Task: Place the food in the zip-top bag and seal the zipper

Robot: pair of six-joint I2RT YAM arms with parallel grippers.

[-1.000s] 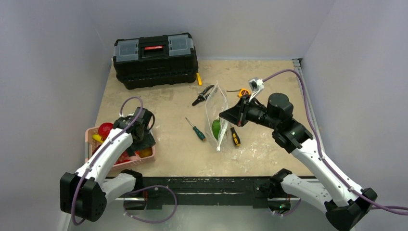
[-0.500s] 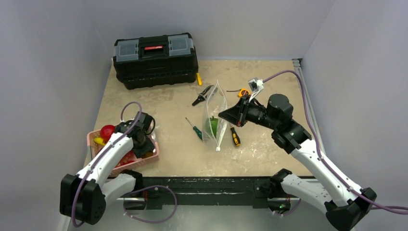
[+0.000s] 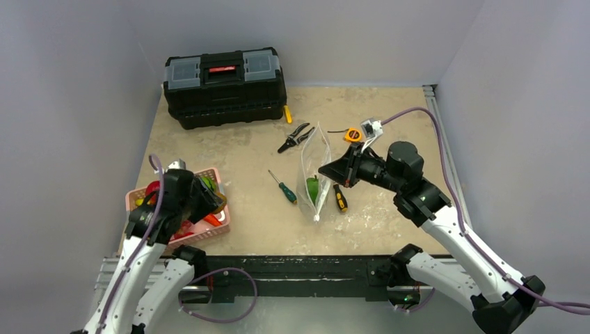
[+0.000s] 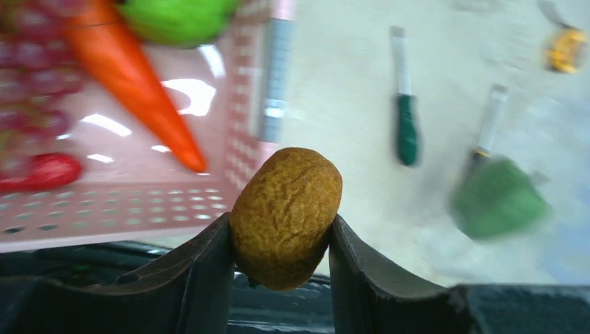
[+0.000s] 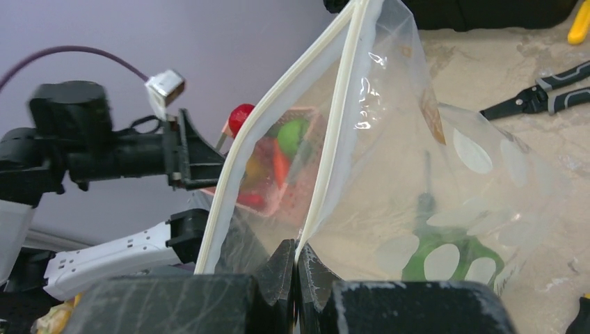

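My left gripper (image 3: 212, 198) (image 4: 280, 226) is shut on a rough brown oval food piece (image 4: 286, 209), held above the right end of the pink basket (image 3: 209, 226) (image 4: 104, 202). The basket holds an orange carrot (image 4: 139, 90), a green pepper (image 4: 177, 17) and a red chili (image 4: 42, 170). My right gripper (image 3: 321, 169) (image 5: 297, 250) is shut on the zipper (image 5: 344, 104) of the clear dotted zip-top bag (image 3: 313, 163) (image 5: 389, 174), holding its mouth up and parted. One green pepper (image 3: 312, 188) (image 5: 452, 261) lies inside the bag.
A black toolbox (image 3: 225, 83) stands at the back left. A green screwdriver (image 3: 283, 186) (image 4: 405, 125) lies left of the bag and a yellow-black one (image 3: 339, 197) right of it. Pliers (image 3: 294, 137) and an orange tape measure (image 3: 353, 134) lie behind the bag.
My left arm has risen out of the basket with the brown food piece and swung to face the bag. My right gripper still holds the bag, which shifted slightly.
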